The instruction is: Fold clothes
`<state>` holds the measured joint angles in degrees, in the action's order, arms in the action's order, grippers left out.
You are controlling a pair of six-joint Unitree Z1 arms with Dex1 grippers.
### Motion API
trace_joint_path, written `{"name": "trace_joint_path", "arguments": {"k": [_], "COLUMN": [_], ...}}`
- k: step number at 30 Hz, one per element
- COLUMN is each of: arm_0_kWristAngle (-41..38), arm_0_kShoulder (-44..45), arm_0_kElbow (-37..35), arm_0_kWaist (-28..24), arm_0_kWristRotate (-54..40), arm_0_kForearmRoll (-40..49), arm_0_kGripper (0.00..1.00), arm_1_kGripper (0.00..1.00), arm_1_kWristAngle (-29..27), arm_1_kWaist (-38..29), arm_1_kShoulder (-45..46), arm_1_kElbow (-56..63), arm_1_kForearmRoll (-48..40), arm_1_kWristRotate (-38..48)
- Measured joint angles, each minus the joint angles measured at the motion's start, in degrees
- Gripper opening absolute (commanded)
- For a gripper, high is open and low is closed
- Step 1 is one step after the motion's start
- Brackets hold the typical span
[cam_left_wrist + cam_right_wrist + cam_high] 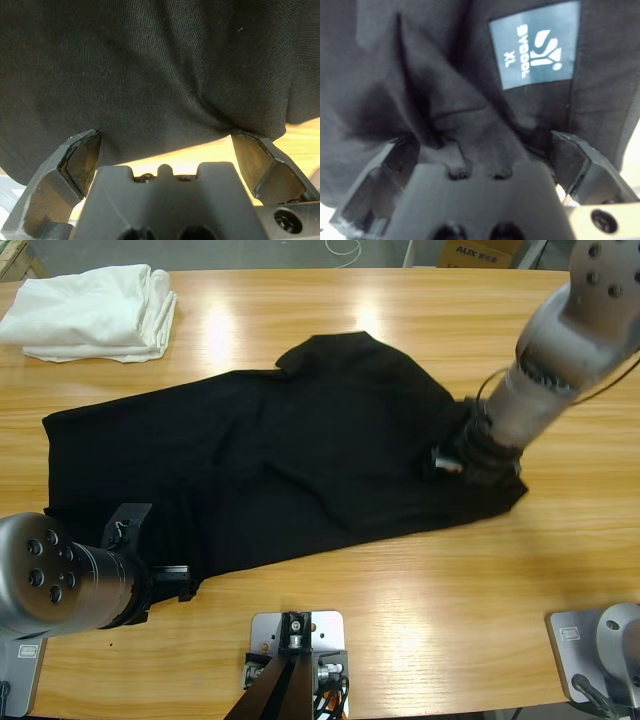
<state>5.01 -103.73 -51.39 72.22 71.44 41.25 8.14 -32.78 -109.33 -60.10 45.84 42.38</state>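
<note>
- Two claws are engaged: left claw (165, 145) spread wide at the polo shirt (300, 450) hem, right claw (485, 150) wide at its neck label (535, 45).
- No fold is seen completed; all folding is judged outstanding.

Matt woven black shirt (300, 450); glossy, seemingly varnished wooden table (450, 580)
</note>
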Motion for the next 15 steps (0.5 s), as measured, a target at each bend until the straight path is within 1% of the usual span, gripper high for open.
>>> {"name": "trace_joint_path", "arguments": {"k": [3, 7, 10, 13, 15], "arm_0_kWristAngle": [0.0, -0.01, -0.01, -0.01, -0.01], "arm_0_kShoulder": [0.23, 1.12, 2.04, 3.74, 4.74], "arm_0_kElbow": [0.05, 0.62, 1.33, 1.2, 0.42], "arm_0_kWaist": [-0.23, -2.22, -3.76, -5.2, -7.26], "arm_0_kWristRotate": [-3.77, -9.52, -14.36, -18.08, -19.93], "arm_0_kForearmRoll": [0.44, 4.18, 6.85, 10.6, 13.36], "arm_0_kGripper": [0.987, 0.987, 1.0, 0.996, 0.998], "arm_1_kGripper": [1.0, 1.0, 1.0, 1.0, 1.0], "arm_1_kWristAngle": [1.25, 2.51, 1.56, -1.47, -2.74], "arm_1_kWaist": [-4.03, -7.76, -8.31, -6.98, -6.28], "arm_1_kShoulder": [2.77, 6.47, 8.89, 11.28, 12.21], "arm_1_kElbow": [4.35, 9.08, 9.45, 7.69, 5.96], "arm_1_kForearmRoll": [-0.38, -1.79, -1.84, 1.5, 3.61], "arm_1_kWristRotate": [4.2, 8.48, 7.63, 4.16, 3.06]}}
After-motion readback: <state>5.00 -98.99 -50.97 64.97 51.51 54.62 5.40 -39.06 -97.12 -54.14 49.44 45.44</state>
